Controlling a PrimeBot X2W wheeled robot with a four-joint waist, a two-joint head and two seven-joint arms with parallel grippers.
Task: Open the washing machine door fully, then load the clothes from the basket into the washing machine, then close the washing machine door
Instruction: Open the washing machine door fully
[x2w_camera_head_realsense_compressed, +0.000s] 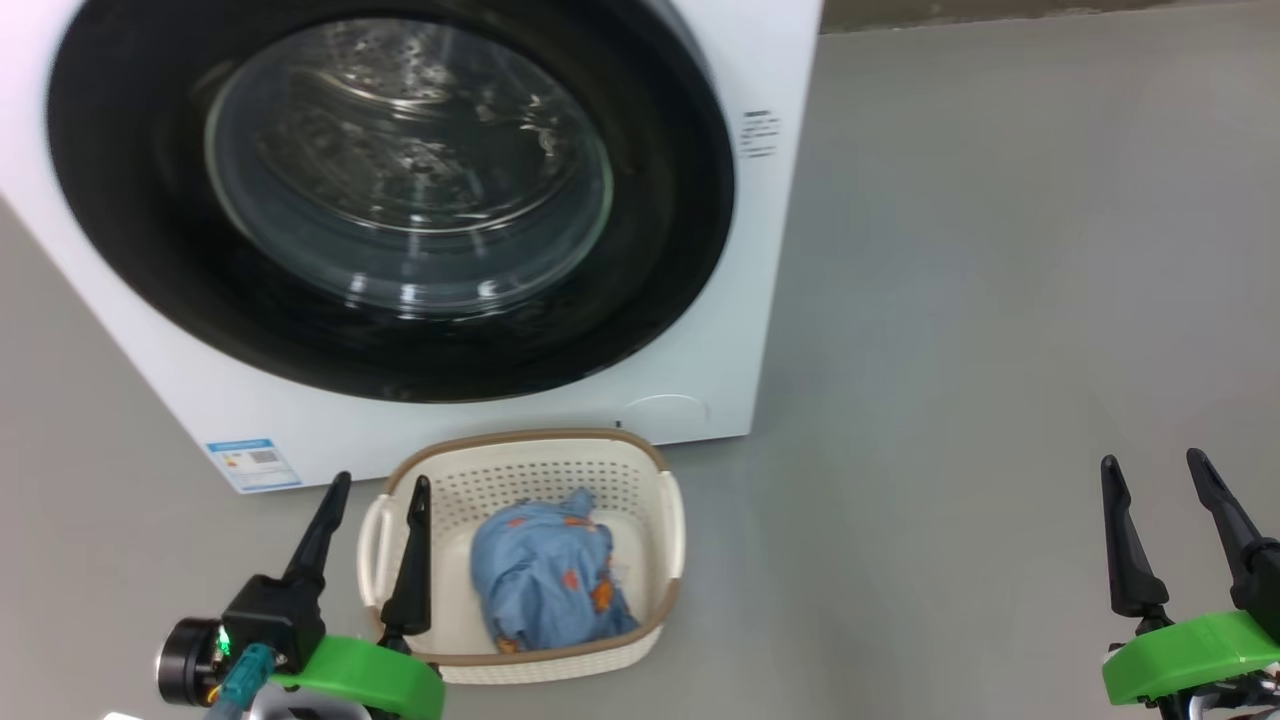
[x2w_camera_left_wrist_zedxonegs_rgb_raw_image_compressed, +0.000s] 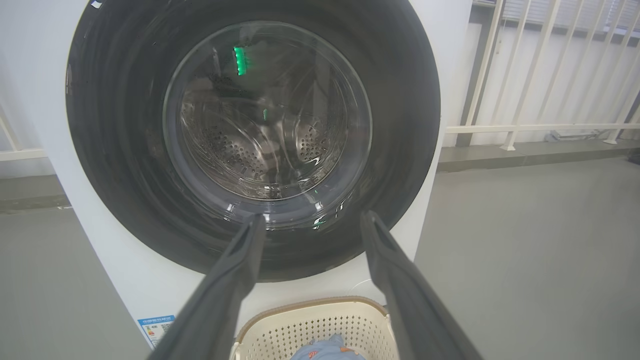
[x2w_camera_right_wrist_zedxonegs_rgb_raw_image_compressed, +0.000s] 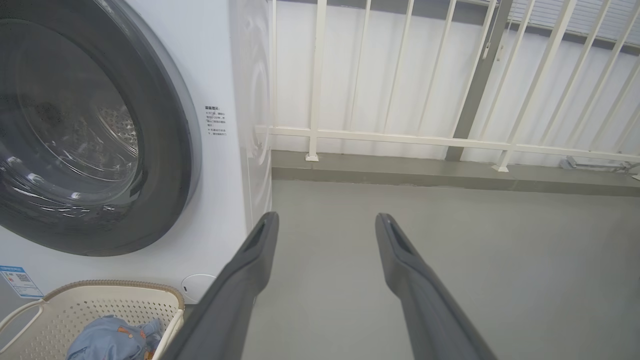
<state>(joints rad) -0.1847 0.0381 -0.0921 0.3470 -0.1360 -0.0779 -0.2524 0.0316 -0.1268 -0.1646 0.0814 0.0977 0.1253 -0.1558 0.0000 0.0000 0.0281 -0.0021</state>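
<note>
Though its bulging glass bowl shows the steel drum (x2w_camera_left_wrist_zedxonegs_rgb_raw_image_compressed: 260, 150) behind, the washing machine door (x2w_camera_head_realsense_compressed: 390, 195) sits shut, glossy black rim flush on the white washing machine (x2w_camera_head_realsense_compressed: 200, 400). Just before it, on the floor (x2w_camera_head_realsense_compressed: 1000, 300), the basket (x2w_camera_head_realsense_compressed: 530, 440) holds the clothes (x2w_camera_head_realsense_compressed: 550, 580) (a crumpled blue bundle). The left gripper (x2w_camera_head_realsense_compressed: 382, 480) and right gripper (x2w_camera_head_realsense_compressed: 1151, 459) hover spread wide, empty.

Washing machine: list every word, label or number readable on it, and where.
Blue label, lower left corner of the washing machine: print too small to read.
Grey text block, right of the washing machine door: too blurred to read.
No text can be quoted.
</note>
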